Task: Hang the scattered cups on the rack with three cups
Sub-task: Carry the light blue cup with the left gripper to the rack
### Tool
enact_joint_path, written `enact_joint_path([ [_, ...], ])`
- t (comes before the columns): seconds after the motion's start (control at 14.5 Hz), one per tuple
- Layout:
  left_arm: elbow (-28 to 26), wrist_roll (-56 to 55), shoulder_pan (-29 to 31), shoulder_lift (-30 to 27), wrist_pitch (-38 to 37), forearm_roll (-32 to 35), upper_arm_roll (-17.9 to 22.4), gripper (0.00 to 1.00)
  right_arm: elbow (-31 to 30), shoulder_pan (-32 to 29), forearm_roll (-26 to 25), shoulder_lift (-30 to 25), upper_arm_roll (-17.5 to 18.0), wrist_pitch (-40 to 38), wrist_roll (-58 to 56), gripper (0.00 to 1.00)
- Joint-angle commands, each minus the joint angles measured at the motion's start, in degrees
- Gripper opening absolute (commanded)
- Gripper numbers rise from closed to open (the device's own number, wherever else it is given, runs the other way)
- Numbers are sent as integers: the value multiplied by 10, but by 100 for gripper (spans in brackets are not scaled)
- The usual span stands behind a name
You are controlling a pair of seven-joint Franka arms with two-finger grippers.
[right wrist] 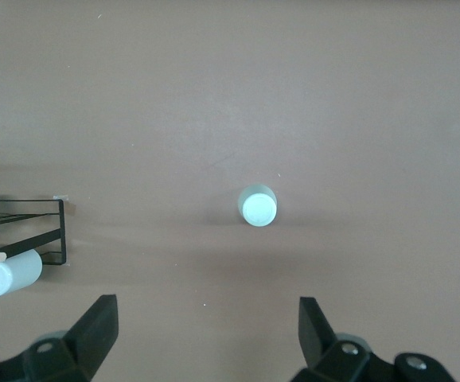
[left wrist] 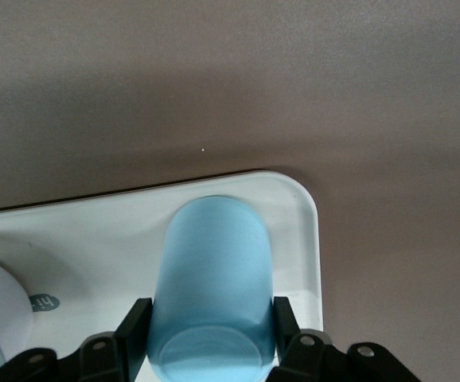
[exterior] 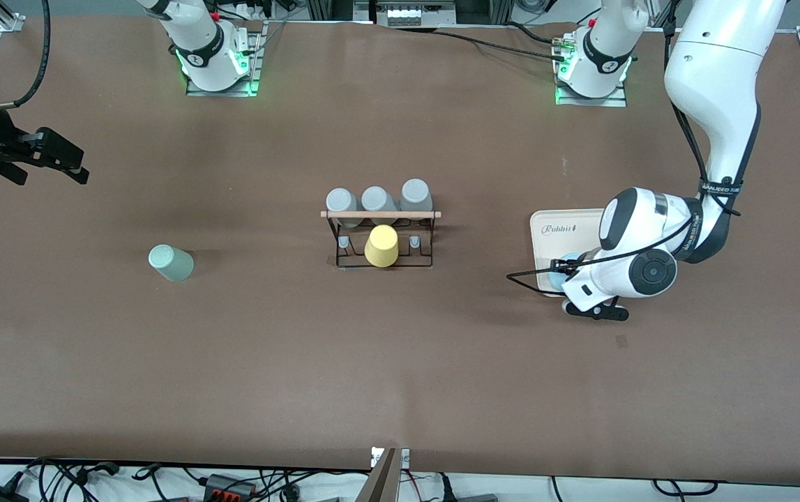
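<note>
Front view first: the rack (exterior: 382, 237) stands about mid-table, its wooden rod across the top, with three grey cups (exterior: 377, 201) hung on the side away from the camera and a yellow cup (exterior: 381, 246) on the nearer side. From the rack, the mint green cup (exterior: 171, 263) sits out at roughly nine o'clock, well apart, toward the right arm's end of the table, alone on the brown table (exterior: 400, 362). At about three o'clock from the rack lies the cream tray (exterior: 546, 226), and the left arm bends down over its nearer corner. There the left gripper (left wrist: 212, 330) has its fingers (left wrist: 134, 330) pressed against both sides of the light blue cup (left wrist: 214, 278); the left wrist view shows the cup standing on the tray, close to a rounded corner, one dark finger on each flank and no gap to either. From the front only a sliver of the blue cup (exterior: 554, 279) shows past the arm's white body. The right gripper (exterior: 58, 157) hangs off at ten o'clock from the mint cup, over the table's edge region at the right arm's end, waiting; in the right wrist view its fingers (right wrist: 95, 330) stand wide apart with nothing between them, the mint cup (right wrist: 258, 206) on the table below.
</note>
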Motion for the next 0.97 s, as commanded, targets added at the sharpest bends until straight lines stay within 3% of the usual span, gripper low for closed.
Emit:
enact_joint_path([
  [0.0, 0, 1, 4, -24, 0, 0, 0, 7, 12, -5, 7, 3, 2, -9, -2, 100],
  [0.07, 8, 2, 4, -34, -12, 0, -1, 2, 12, -5, 7, 4, 2, -9, 0, 100],
  [0.21, 38, -7, -5, -47, -58, -7, -2, 1, 12, -5, 7, 3, 2, -9, -2, 100],
  [0.35, 100, -21, -10, -41, -142, -89, -5, 1, 13, -5, 7, 3, 2, -9, -2, 100],
  [0.55, 145, -64, -41, -40, -152, -130, -5, 1, 13, -5, 7, 3, 2, -9, -2, 100],
  [0.69, 158, -163, -65, -35, -150, -132, -13, 1, 13, -5, 7, 3, 2, -9, -2, 100],
  [0.9, 229, -296, -117, 5, -148, -140, -18, 1, 12, -5, 7, 4, 2, -6, -4, 100],
])
